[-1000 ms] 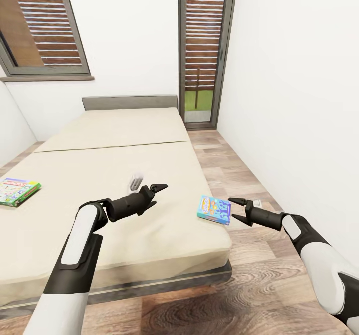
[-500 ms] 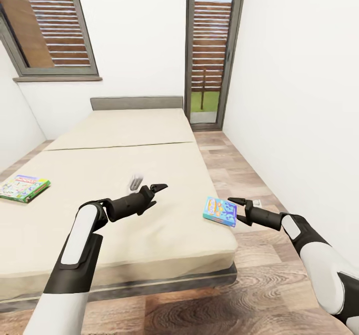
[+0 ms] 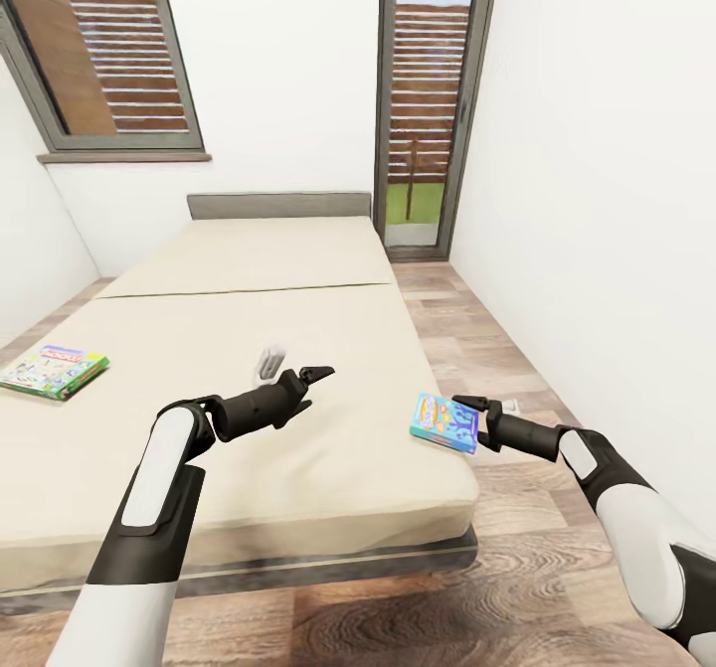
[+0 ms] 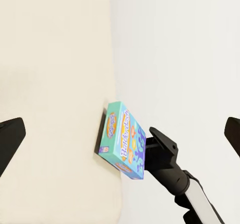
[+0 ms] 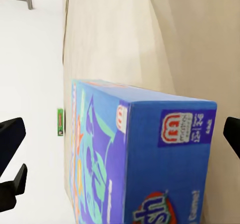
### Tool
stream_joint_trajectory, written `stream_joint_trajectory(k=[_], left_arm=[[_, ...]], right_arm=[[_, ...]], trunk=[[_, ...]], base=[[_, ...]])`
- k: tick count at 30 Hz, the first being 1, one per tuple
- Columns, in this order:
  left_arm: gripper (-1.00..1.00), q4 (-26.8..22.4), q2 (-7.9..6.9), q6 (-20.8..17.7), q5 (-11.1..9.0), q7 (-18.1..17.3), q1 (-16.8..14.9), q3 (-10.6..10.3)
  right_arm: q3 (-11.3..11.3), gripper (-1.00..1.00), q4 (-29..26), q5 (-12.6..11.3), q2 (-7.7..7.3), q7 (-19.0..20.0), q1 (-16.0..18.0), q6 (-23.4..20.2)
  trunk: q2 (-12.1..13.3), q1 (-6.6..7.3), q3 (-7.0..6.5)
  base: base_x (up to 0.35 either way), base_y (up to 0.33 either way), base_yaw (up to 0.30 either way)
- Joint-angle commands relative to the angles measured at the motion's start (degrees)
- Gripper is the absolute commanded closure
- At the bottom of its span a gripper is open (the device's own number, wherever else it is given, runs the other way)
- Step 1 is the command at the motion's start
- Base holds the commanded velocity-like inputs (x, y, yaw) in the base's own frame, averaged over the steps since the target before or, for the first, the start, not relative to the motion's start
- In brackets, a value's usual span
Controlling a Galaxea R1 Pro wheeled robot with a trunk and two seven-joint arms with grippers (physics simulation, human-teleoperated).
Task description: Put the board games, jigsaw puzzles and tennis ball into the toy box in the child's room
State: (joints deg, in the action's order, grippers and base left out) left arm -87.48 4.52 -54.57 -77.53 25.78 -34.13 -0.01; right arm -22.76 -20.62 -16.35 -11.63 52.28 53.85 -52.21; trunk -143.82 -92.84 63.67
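Note:
A blue board game (image 3: 443, 421) lies at the right edge of the beige bed (image 3: 249, 349), near its front corner. My right gripper (image 3: 471, 422) is open, its two fingers reaching over and under the box's near end. In the right wrist view the blue board game (image 5: 145, 154) sits large between the spread fingertips (image 5: 11, 136). A green board game (image 3: 55, 371) lies flat at the bed's left side. My left gripper (image 3: 316, 386) hangs open over the middle of the mattress with nothing in it. In the left wrist view the blue board game (image 4: 122, 141) shows with my right gripper's finger (image 4: 162, 151) against it.
A white wall (image 3: 597, 200) runs close along the right, leaving a narrow strip of wooden floor (image 3: 477, 339) beside the bed. A glass door (image 3: 423, 120) stands at the far end of that strip. A window (image 3: 109, 51) is in the far wall, left of the grey headboard (image 3: 278, 205).
The whole view has shifted, so the camera moved. My right gripper has closed the gap to the blue board game and now straddles its end. The left arm holds its pose.

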Motion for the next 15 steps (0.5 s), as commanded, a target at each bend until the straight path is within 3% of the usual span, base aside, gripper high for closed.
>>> stream_joint_trajectory(k=[1, 15], left_arm=[[-1.00, 0.0, 0.03, -0.1, -0.6, 0.6, 0.0, 0.0], [-1.00, -0.1, 0.00, -0.1, -0.6, 0.6, 0.0, 0.0]], right_arm=[[-0.2, -1.00, 0.1, 0.0, 0.06, 0.2, 0.0, -0.5], [-0.2, -1.00, 0.1, 0.0, 0.29, 0.1, -0.1, -0.5]], trunk=[[0.0, 0.01, 0.05], [0.0, 0.01, 0.04]], base=[[0.000, 0.000, 0.017], [0.000, 0.000, 0.007]])
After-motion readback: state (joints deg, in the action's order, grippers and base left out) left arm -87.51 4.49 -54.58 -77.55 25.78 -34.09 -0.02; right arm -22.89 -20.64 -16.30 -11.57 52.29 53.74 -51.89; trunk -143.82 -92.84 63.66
